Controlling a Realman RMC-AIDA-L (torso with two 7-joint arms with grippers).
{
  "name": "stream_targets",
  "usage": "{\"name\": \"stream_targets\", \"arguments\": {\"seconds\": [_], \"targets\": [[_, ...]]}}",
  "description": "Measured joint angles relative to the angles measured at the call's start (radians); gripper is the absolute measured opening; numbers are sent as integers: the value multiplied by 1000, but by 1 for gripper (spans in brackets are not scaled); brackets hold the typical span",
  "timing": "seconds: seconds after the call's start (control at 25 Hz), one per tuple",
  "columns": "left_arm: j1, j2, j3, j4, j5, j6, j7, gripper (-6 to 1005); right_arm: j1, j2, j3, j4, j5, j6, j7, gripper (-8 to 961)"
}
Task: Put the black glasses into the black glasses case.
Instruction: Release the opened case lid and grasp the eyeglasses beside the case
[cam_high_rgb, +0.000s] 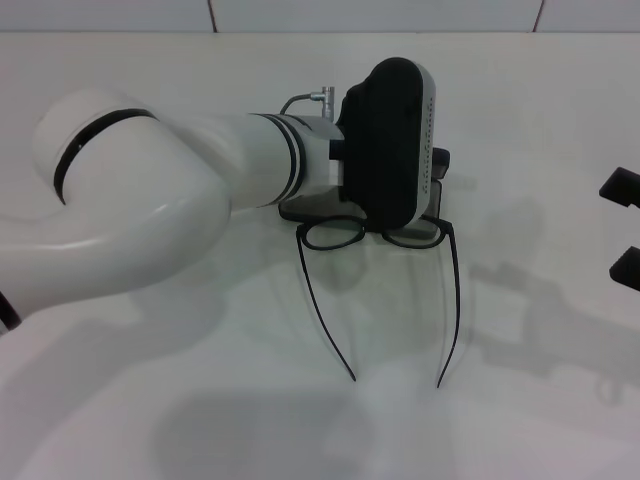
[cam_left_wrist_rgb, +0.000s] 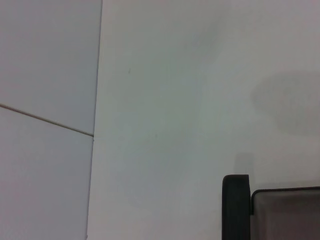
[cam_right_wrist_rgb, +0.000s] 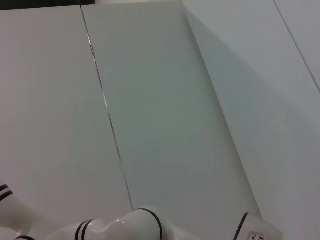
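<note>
Fingers of the left gripper (cam_high_rgb: 395, 215) are hidden, so I cannot tell their state. It hovers over the case (cam_high_rgb: 312, 207) and glasses (cam_high_rgb: 380, 236) near the desk's far edge, seemingly working the case. Next: lift the glasses in. Right gripper (cam_high_rgb: 624, 228) waits, fingers spread, at the right edge.

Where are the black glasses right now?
In the head view, the black glasses lie on the white table near the centre, lenses partly under the left gripper, temple arms pointing toward the robot.

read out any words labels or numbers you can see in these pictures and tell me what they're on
No text can be read in any view.
Glasses case: mostly hidden under the left gripper; no lettering shows.
Glasses: no marking visible on the frame.
Left gripper housing: a row of small dots along its edge, no letters.
</note>
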Motion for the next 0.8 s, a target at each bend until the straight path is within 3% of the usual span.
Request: {"name": "stream_targets", "arguments": {"seconds": [0.8], "targets": [[-11, -5, -29, 0, 1, 9, -75, 254, -1, 3, 0, 0, 0, -2, 0, 848]]}}
